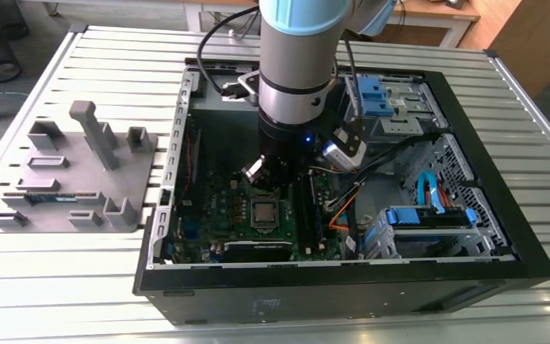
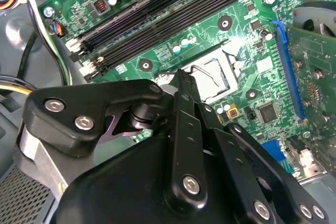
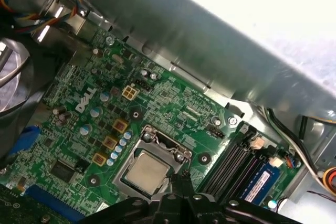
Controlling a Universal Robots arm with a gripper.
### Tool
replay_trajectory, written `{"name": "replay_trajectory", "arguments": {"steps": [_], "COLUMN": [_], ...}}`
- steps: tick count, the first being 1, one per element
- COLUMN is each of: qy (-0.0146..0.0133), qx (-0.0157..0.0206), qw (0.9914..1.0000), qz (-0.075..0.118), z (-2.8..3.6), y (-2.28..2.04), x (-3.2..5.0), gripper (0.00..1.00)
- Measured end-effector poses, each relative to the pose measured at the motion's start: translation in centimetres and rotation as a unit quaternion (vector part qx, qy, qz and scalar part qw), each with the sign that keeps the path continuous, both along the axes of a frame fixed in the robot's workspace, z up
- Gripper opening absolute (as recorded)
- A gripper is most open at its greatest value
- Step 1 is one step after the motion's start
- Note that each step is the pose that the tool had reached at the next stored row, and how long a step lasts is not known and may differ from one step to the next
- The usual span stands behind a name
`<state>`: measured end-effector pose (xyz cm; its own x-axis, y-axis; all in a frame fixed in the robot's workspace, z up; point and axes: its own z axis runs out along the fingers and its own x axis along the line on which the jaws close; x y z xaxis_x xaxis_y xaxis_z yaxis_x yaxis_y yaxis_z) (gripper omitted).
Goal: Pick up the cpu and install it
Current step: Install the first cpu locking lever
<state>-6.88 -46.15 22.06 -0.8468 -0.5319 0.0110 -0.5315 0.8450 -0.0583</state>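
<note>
Cpu [image 3: 147, 174] sits seated in the socket frame [image 3: 153, 145] on the motherboard [image 3: 100, 124]; gripper [image 3: 181, 182] hangs just above the socket's edge. Jaws appear pressed together, holding nothing. Judgement: work near the socket calls for vertical, gentle motion, avoiding the retention lever.

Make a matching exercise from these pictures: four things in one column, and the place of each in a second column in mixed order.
Things:
1. cpu
2. memory stick
3. grey fixture
4. gripper

Places:
A. on the table, outside the computer case
B. lying in the socket frame
C. among the black slots, blue label showing
D. just beside the socket, inside the case

Pairs: 1-B, 2-C, 3-A, 4-D
</note>
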Motion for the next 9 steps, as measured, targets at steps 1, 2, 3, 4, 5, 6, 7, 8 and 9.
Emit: {"name": "replay_trajectory", "arguments": {"steps": [1, 2, 3, 4, 5, 6, 7, 8, 9], "qy": [0.0, 0.0, 0.0, 0.0, 0.0, 0.0, 0.0, 0.0, 0.0], "qx": [0.0, -0.0001, -0.0001, -0.0001, 0.0, 0.0, 0.0, 0.0, -0.0001], "qw": [1.0, 1.0, 1.0, 1.0, 1.0, 1.0, 1.0, 1.0, 1.0], "qz": [0.0, 0.0, 0.0, 0.0, 0.0, 0.0, 0.0, 0.0, 0.0], "z": [-0.08, -0.15, -0.23, -0.31, -0.39, -0.47, -0.55, -0.63, -0.7], "y": [-0.13, -0.26, -0.39, -0.52, -0.65, -0.79, -0.92, -1.07, -1.23], "x": [0.0, 0.0, 0.0, 0.0, 0.01, 0.01, 0.01, 0.02, 0.02], "gripper": [0.11, 0.11, 0.11, 0.11, 0.11, 0.11, 0.11, 0.11, 0.11]}}
